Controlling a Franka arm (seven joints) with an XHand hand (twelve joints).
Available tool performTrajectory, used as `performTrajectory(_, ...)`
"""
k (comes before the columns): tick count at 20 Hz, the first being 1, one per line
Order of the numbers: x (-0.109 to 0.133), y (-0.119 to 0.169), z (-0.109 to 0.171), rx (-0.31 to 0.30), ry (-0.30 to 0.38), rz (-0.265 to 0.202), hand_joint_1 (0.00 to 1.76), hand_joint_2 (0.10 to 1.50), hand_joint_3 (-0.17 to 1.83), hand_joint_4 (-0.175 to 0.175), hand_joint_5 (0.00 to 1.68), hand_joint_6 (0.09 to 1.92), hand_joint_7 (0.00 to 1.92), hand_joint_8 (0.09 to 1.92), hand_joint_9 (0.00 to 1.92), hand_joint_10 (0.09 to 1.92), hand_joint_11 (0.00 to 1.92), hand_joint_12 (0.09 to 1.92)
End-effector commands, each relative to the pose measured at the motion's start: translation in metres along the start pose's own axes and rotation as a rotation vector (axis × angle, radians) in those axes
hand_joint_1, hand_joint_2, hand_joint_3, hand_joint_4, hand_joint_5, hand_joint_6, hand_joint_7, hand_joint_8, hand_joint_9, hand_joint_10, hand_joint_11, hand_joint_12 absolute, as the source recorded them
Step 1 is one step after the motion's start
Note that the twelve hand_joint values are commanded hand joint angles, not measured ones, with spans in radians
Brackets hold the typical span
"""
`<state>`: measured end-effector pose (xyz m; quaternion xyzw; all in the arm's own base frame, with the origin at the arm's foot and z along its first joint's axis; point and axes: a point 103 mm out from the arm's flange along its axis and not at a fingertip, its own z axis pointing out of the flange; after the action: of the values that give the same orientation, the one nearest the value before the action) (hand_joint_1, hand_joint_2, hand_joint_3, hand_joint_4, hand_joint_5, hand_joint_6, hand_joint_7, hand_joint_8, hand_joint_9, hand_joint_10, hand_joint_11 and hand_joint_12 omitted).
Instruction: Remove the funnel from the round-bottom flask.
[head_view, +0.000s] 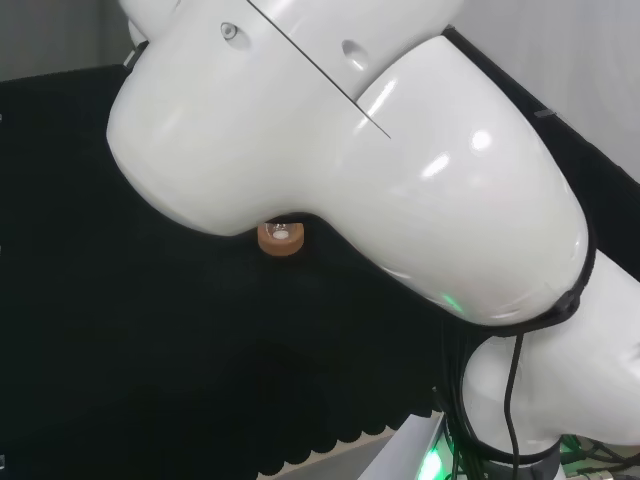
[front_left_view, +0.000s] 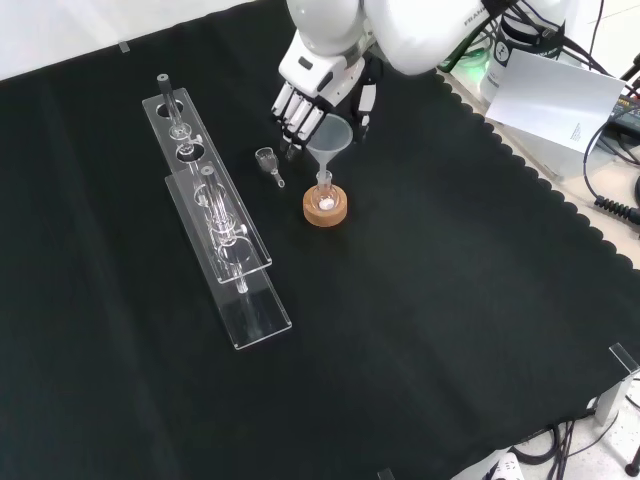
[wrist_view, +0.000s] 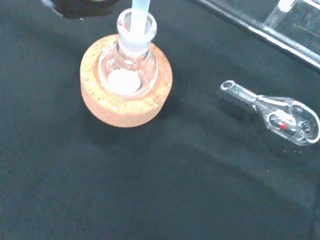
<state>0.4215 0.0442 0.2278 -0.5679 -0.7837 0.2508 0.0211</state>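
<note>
In the front view a clear funnel (front_left_view: 330, 140) stands with its stem in the neck of a small round-bottom flask (front_left_view: 324, 192), which rests on a cork ring (front_left_view: 326, 210). The hand (front_left_view: 318, 85) hangs just above and behind the funnel, open. Its fingers (front_left_view: 293, 112) point down at the left of the funnel's rim and its thumb (front_left_view: 364, 100) at the right; I cannot tell whether they touch it. The wrist view looks down on the cork ring (wrist_view: 125, 100), the flask (wrist_view: 129, 70) with some white stuff inside, and the funnel stem (wrist_view: 140, 12). Under the arm in the head view, the cork ring (head_view: 280, 240) peeks out.
A small glass piece (front_left_view: 268, 162) lies on the cloth left of the flask, close to the fingers; it is also in the wrist view (wrist_view: 280, 115). A long clear rack (front_left_view: 215, 225) with glassware stands farther left. White paper (front_left_view: 560, 100) and cables lie past the cloth's right edge.
</note>
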Motion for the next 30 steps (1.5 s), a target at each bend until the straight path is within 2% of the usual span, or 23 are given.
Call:
performTrajectory(1, -0.007, -0.021, -0.030, -0.035, 0.031, 0.024, 0.82, 1.01, -0.17, -0.089, 0.46, 0.09, 0.44, 0.73, 0.57, 0.62, 0.39, 1.32)
performTrajectory(6, -0.014, -0.037, -0.054, -0.057, 0.078, 0.058, 0.82, 1.02, -0.17, -0.088, 0.46, 0.09, 0.44, 0.73, 0.58, 0.62, 0.40, 1.31)
performTrajectory(15, -0.041, -0.061, -0.066, -0.042, 0.135, 0.135, 0.82, 1.02, -0.17, -0.080, 0.51, 0.10, 0.49, 0.74, 0.63, 0.61, 0.41, 1.31)
performTrajectory(30, -0.080, -0.088, -0.054, -0.027, 0.192, 0.271, 0.83, 1.02, -0.17, -0.077, 0.54, 0.12, 0.52, 0.72, 0.65, 0.58, 0.42, 1.30)
